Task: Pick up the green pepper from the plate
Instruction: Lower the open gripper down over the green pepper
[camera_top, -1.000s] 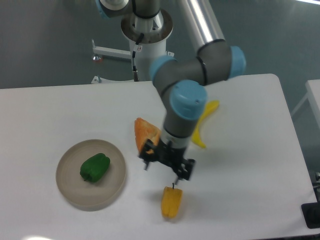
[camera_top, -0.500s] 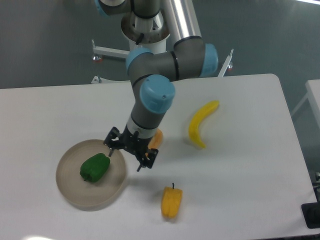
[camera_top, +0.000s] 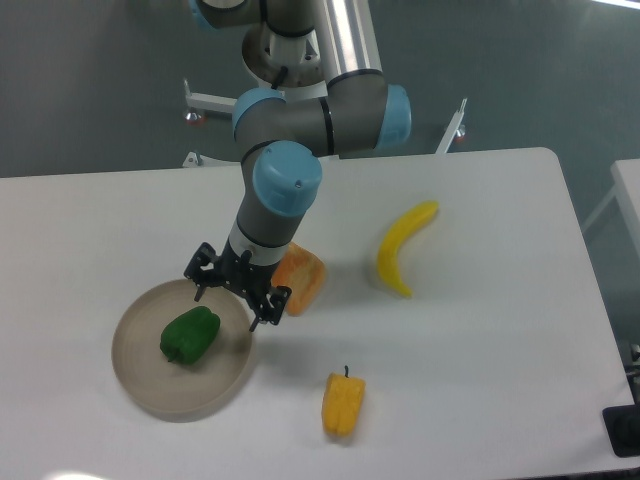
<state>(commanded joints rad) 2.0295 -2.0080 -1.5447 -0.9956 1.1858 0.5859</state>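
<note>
Jaws spread above green pepper (camera_top: 190, 335), lying diagonally.

High front view over table (camera_top: 480, 360)

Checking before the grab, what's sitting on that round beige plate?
Only the glossy dark-green bell pepper sits on the round beige plate. The two-finger gripper hides part of the far rim.

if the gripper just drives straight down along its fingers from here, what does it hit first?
Probably the plate, near its right side. The open gripper points down with one finger over the upper rim and the other at the right rim. The green pepper lies left and below, likely missed. Depth is uncertain from one view.
</note>
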